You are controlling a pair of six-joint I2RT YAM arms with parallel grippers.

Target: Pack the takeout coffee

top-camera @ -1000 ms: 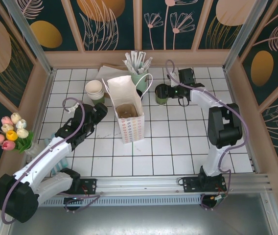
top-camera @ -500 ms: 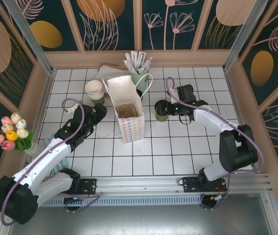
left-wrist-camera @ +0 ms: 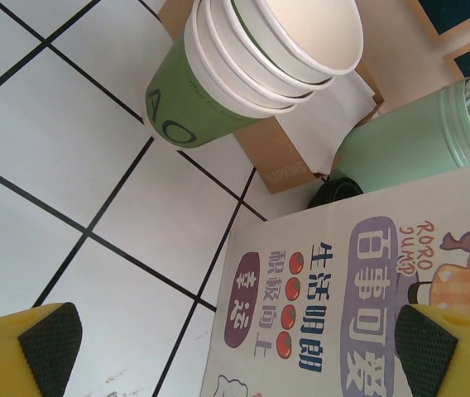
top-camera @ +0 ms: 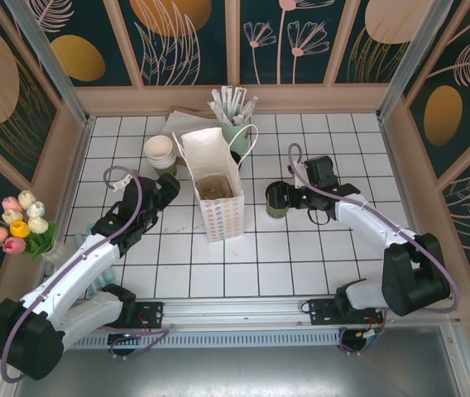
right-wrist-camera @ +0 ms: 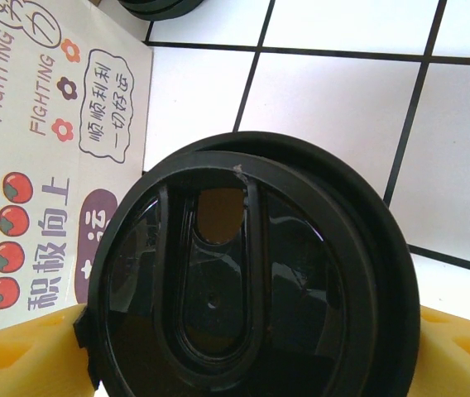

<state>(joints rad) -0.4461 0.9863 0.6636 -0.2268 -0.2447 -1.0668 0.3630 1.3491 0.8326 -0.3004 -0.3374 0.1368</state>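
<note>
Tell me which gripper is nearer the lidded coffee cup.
Right. The right gripper grips the coffee cup, a finger on either side of its lid. The left gripper hangs open beyond the paper bag, near the stacked cups.

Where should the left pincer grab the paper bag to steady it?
Likely the left wall's top edge on the paper bag, with the left pincer coming from the left: the bag stands upright, mouth open, so that thin rim suits its open fingers.
</note>
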